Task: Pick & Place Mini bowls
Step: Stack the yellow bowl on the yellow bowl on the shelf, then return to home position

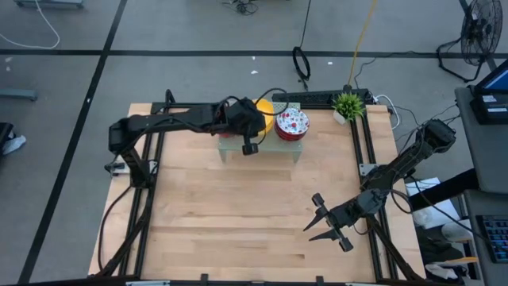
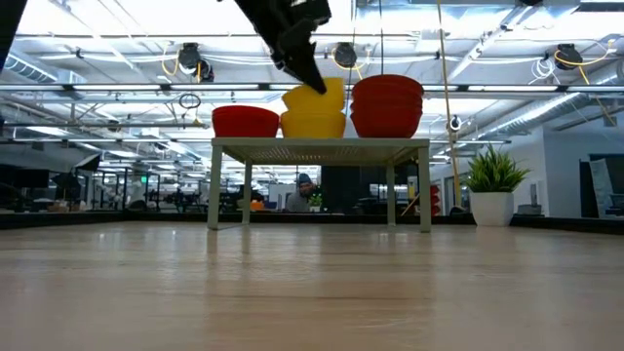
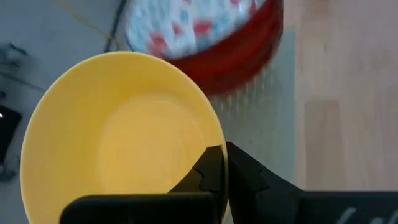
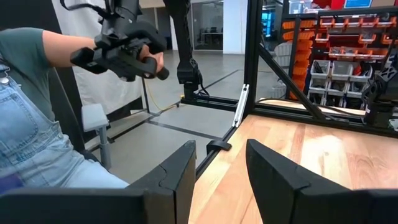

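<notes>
My left gripper (image 1: 254, 121) reaches over the pale green mesh rack (image 2: 320, 146) at the table's far middle and is shut on a yellow bowl (image 3: 118, 130). In the low view that bowl (image 2: 320, 95) sits tilted over a stack of yellow bowls (image 2: 313, 123) on the rack. A red bowl (image 2: 246, 120) stands on the rack to one side. On the other side is a taller red stack (image 2: 387, 105), topped by a white bowl with red speckles (image 1: 292, 121). My right gripper (image 1: 324, 224) is open and empty over the table's near right. My left gripper pinches the yellow bowl's rim (image 3: 210, 144) between its two fingers, one finger inside the bowl and one outside. The fingers slant down from above (image 2: 302, 58). The bowl hangs tilted just over the yellow stack; whether it still touches the stack I cannot tell.
A small potted plant (image 1: 348, 105) stands at the table's far right corner beside a power strip (image 1: 317, 96). In the right wrist view a person (image 4: 37, 99) holding a control handle sits beyond the table's edge. Bare wood (image 1: 238, 214) lies in front of the rack.
</notes>
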`<action>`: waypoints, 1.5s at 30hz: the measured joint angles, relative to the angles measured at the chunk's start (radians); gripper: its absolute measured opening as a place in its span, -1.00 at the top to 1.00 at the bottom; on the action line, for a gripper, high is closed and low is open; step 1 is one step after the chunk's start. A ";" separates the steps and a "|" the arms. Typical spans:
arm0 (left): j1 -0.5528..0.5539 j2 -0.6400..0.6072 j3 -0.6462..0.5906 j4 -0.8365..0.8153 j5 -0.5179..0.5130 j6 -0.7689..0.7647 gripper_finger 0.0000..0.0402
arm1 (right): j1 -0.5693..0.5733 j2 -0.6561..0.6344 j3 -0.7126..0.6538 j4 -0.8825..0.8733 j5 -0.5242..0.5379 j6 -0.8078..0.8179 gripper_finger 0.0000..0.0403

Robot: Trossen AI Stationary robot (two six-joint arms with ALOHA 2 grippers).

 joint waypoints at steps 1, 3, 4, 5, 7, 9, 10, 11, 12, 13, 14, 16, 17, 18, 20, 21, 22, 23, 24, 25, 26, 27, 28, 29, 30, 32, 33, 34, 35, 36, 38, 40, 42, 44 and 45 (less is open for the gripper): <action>0.004 0.002 -0.002 -0.015 -0.002 0.000 0.97 | 0.000 0.000 0.000 0.000 0.000 0.000 0.34; 0.015 0.007 -0.004 -0.025 -0.002 -0.001 0.93 | 0.000 0.000 0.000 0.000 -0.001 0.000 0.34; 0.018 0.011 -0.002 -0.015 -0.003 -0.001 0.92 | 0.000 0.000 0.000 -0.001 -0.001 0.000 0.34; 0.023 0.013 -0.001 -0.018 -0.004 -0.010 0.91 | 0.000 0.000 0.000 0.000 -0.001 0.000 0.34; 0.029 0.015 -0.002 -0.046 -0.006 -0.029 0.91 | 0.000 0.000 0.000 0.000 -0.001 0.000 0.34; 0.031 0.016 -0.002 -0.047 -0.006 -0.054 0.93 | 0.000 0.000 0.000 0.000 -0.001 0.000 0.34; 0.031 0.015 -0.002 -0.046 -0.006 -0.062 0.94 | 0.000 0.000 0.000 0.000 -0.001 0.000 0.34; 0.031 0.015 -0.002 -0.043 -0.006 -0.065 0.94 | 0.000 0.000 0.000 0.000 -0.001 0.000 0.34; 0.031 0.012 -0.002 -0.040 -0.006 -0.069 0.94 | 0.000 0.000 0.000 0.000 -0.001 0.000 0.34; 0.031 0.008 -0.002 -0.042 -0.006 -0.069 0.92 | 0.000 0.000 0.000 0.000 -0.001 0.000 0.34; 0.031 0.005 -0.002 -0.042 -0.006 -0.073 0.88 | 0.000 0.000 0.000 0.001 -0.001 -0.001 0.34; 0.030 0.001 -0.002 -0.036 -0.006 -0.089 0.77 | 0.000 0.000 0.000 0.000 -0.001 -0.001 0.34; 0.030 0.001 -0.002 -0.037 -0.006 -0.094 0.71 | 0.000 0.000 0.000 0.000 -0.001 0.000 0.34; 0.030 0.002 -0.002 -0.040 -0.006 -0.096 0.64 | 0.000 0.000 0.000 0.000 -0.001 0.000 0.34; 0.030 0.003 -0.002 -0.042 -0.006 -0.097 0.49 | 0.000 0.000 0.000 0.000 -0.001 0.000 0.34; 0.030 0.003 -0.002 -0.040 -0.006 -0.097 0.42 | 0.000 0.000 0.000 0.001 -0.001 0.000 0.34; 0.030 0.002 -0.002 -0.037 -0.006 -0.097 0.35 | 0.000 0.000 0.000 0.002 -0.001 0.000 0.34; 0.030 0.002 -0.002 -0.032 -0.006 -0.097 0.29 | 0.000 0.000 0.000 0.006 -0.002 0.000 0.34; 0.030 0.002 -0.002 -0.032 -0.006 -0.097 0.23 | 0.000 0.000 0.000 0.012 -0.004 0.000 0.34; 0.029 -0.003 -0.002 -0.035 -0.006 -0.096 0.17 | 0.000 0.000 0.000 0.017 -0.005 0.000 0.34; 0.028 -0.010 -0.003 -0.036 -0.006 -0.091 0.12 | 0.000 -0.002 0.000 0.019 -0.006 0.000 0.34; 0.023 -0.016 -0.003 -0.032 -0.007 -0.086 0.08 | 0.001 -0.006 0.000 0.015 -0.007 0.001 0.34; 0.018 -0.027 -0.003 -0.023 -0.007 -0.085 0.04 | 0.002 -0.010 0.000 0.012 -0.008 0.002 0.34; 0.012 -0.042 -0.003 -0.021 -0.006 -0.087 0.01 | 0.002 -0.016 0.000 0.010 -0.011 0.007 0.34; 0.004 -0.056 -0.003 -0.024 -0.003 -0.092 -0.02 | 0.002 -0.022 0.000 0.008 -0.025 0.014 0.34; -0.021 -0.089 -0.003 -0.008 0.022 -0.095 -0.05 | 0.002 -0.038 0.000 0.008 -0.087 0.028 0.34; -0.034 -0.107 -0.003 -0.011 0.037 -0.098 -0.06 | 0.002 -0.047 0.000 0.009 -0.124 0.031 0.34; -0.049 -0.129 -0.003 -0.013 0.057 -0.113 -0.06 | 0.002 -0.058 0.000 0.010 -0.166 0.031 0.34; -0.066 -0.154 -0.003 -0.012 0.082 -0.138 -0.06 | 0.002 -0.071 0.000 0.009 -0.211 0.033 0.34; -0.083 -0.178 -0.003 -0.013 0.108 -0.175 -0.06 | 0.003 -0.083 0.000 0.008 -0.249 0.043 0.34; -0.121 -0.231 -0.002 -0.015 0.185 -0.264 -0.06 | 0.002 -0.110 0.000 0.008 -0.343 0.076 0.34; -0.164 -0.278 -0.002 -0.022 0.288 -0.350 -0.06 | 0.002 -0.131 0.000 0.011 -0.439 0.091 0.34; -0.209 -0.325 -0.002 -0.050 0.401 -0.386 -0.06 | 0.002 -0.152 0.000 0.011 -0.515 0.090 0.34; -0.258 -0.364 -0.002 -0.089 0.482 -0.386 -0.07 | 0.003 -0.178 0.000 0.012 -0.550 0.075 0.34; -0.283 -0.386 -0.002 -0.121 0.499 -0.386 -0.06 | 0.002 -0.192 0.000 0.006 -0.553 0.065 0.34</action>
